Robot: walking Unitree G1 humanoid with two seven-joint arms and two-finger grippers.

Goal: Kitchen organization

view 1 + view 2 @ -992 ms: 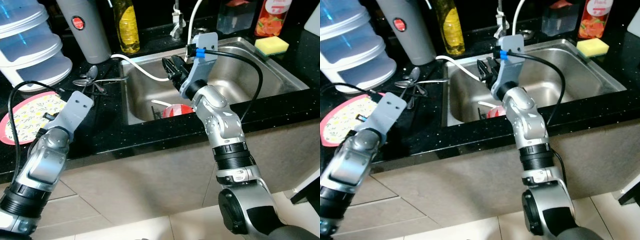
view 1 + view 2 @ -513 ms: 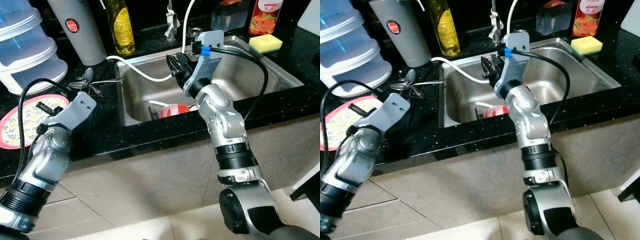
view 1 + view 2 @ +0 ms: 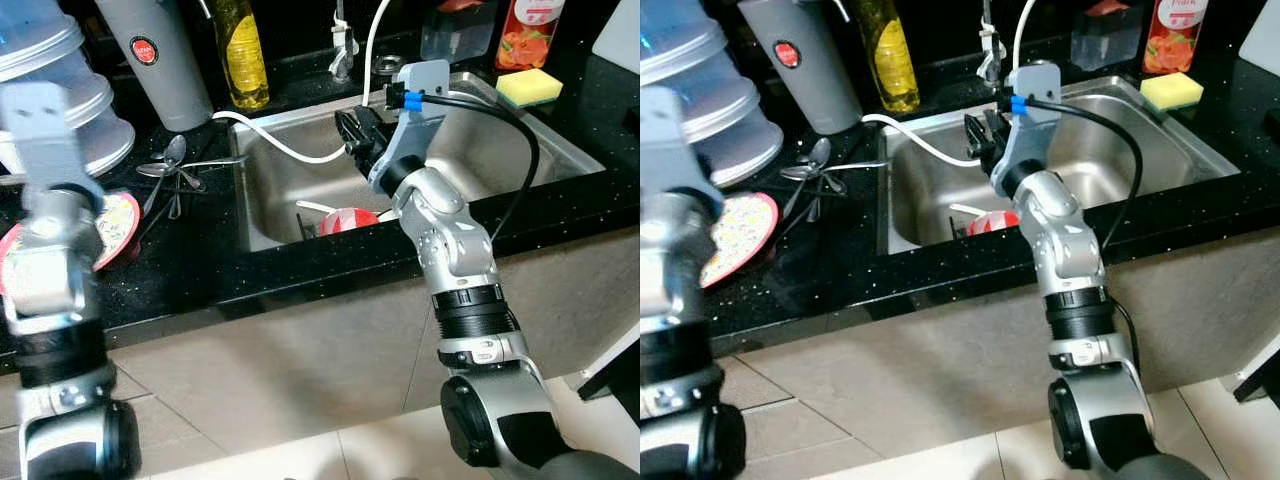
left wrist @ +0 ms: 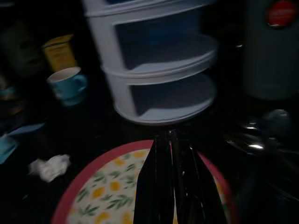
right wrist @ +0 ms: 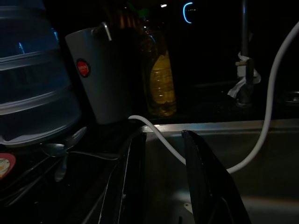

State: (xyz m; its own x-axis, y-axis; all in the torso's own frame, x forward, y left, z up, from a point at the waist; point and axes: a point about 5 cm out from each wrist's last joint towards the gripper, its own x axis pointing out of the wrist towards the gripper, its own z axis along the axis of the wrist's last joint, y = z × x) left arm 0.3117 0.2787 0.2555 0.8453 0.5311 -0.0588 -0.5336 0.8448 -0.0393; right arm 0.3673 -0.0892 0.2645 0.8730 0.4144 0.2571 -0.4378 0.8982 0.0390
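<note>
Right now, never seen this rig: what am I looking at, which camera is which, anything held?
It is a humanoid robot at a kitchen counter. The two wide pictures come from its head camera, looking down; the two dark ones come from cameras on its wrists, looking along the fingers.

The right gripper is open over the steel sink, holding nothing. A white hose hangs into the sink, and a red item lies at the bottom.

The left gripper has its fingers shut and hovers above a flowered plate, empty.

On the black counter: spoons, a white tiered container, a grey jug, an oil bottle, a yellow sponge.
</note>
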